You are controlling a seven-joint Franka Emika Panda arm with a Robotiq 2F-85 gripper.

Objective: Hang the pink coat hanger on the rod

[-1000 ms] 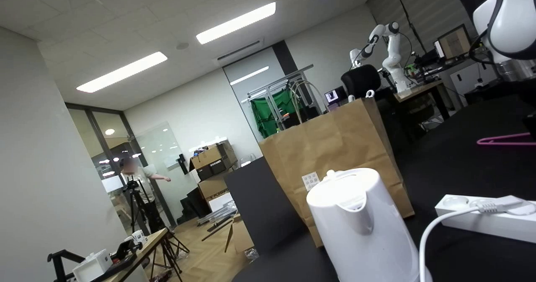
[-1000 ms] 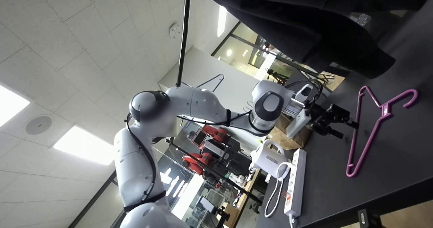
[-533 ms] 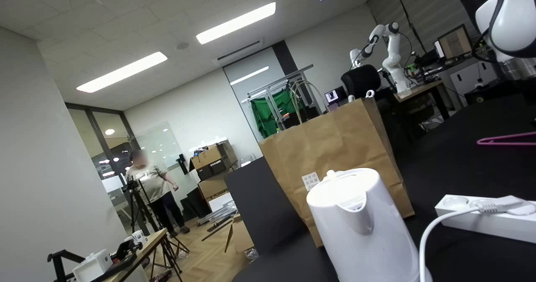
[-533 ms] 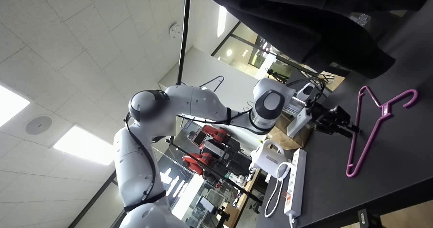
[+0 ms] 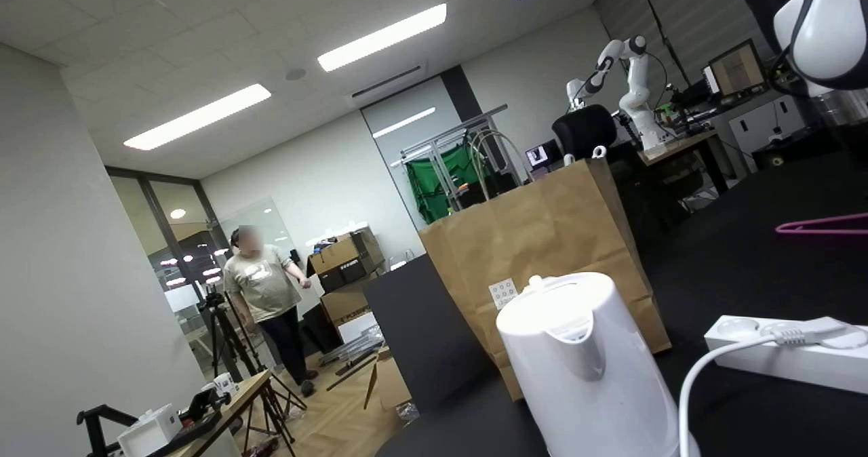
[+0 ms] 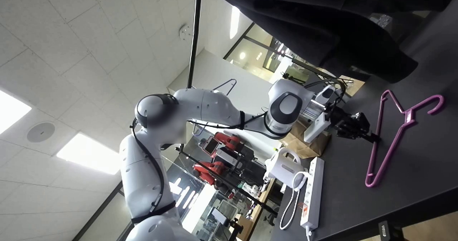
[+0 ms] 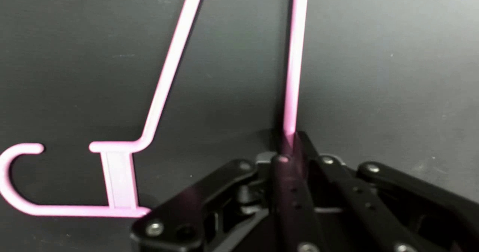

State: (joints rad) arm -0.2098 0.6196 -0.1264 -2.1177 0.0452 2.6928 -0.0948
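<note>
The pink coat hanger (image 6: 409,117) (image 7: 119,179) lies flat on the black table, its hook pointing away from my arm. My gripper (image 6: 375,138) (image 7: 291,141) reaches down to the middle of its long straight bar. The fingers are shut on that bar, and in the wrist view they cover the part they hold. Only one corner of the hanger (image 5: 824,231) shows at the right edge in an exterior view; the gripper cannot be made out there. The black rod (image 6: 194,37) runs high up behind the arm, far above the table.
A purple-blue hanger hangs near the rod. Dark clothing (image 6: 322,30) drapes over the table's far side. A white kettle (image 5: 590,355), a white power strip (image 6: 312,194) with its cable and a brown paper bag (image 5: 542,240) stand beside the arm.
The gripper has come a little lower and farther out, and its fingers have closed around the long bar. The hanger has shifted very slightly. A person in the background walked closer.
</note>
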